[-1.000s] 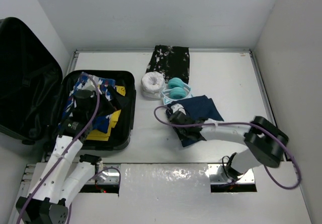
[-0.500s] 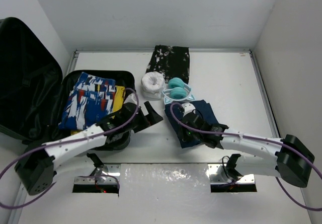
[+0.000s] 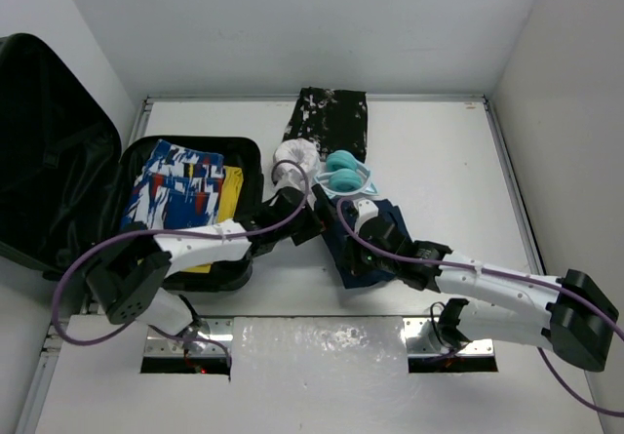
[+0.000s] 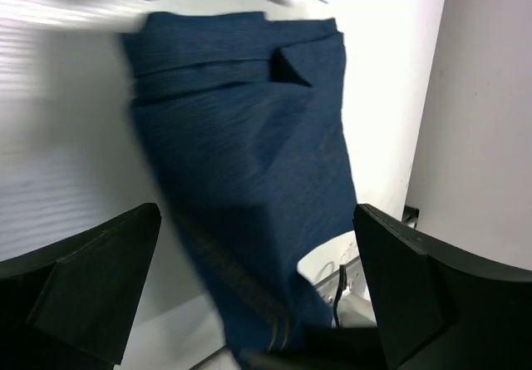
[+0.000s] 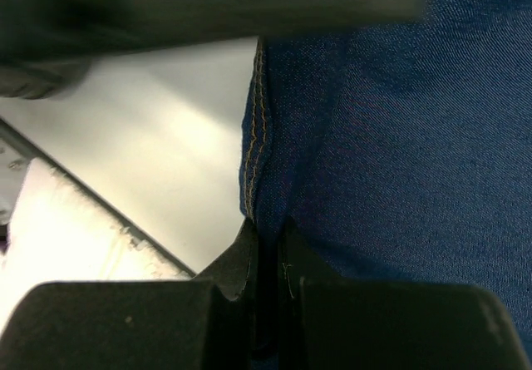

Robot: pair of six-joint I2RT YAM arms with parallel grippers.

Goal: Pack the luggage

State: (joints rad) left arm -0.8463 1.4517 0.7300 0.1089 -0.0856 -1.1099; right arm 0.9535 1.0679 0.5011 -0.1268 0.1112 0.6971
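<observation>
Black and hard-shelled, the luggage point(image 3: 58, 141) lies open at nine o'clock in the top view, with its lid against the wall and folded clothes point(image 3: 171, 185) inside. It looks stiff and bulky, and the lid's rim seems the best hold. The left gripper point(image 3: 304, 221) gapes beside the jeans point(image 3: 405, 210), and the right gripper point(image 3: 363, 221) sits on them. The left wrist view shows spread fingers point(image 4: 91, 278) framing the jeans, with no luggage in sight. Only the right wrist view shows the right gripper pinched shut on a denim fold.
</observation>
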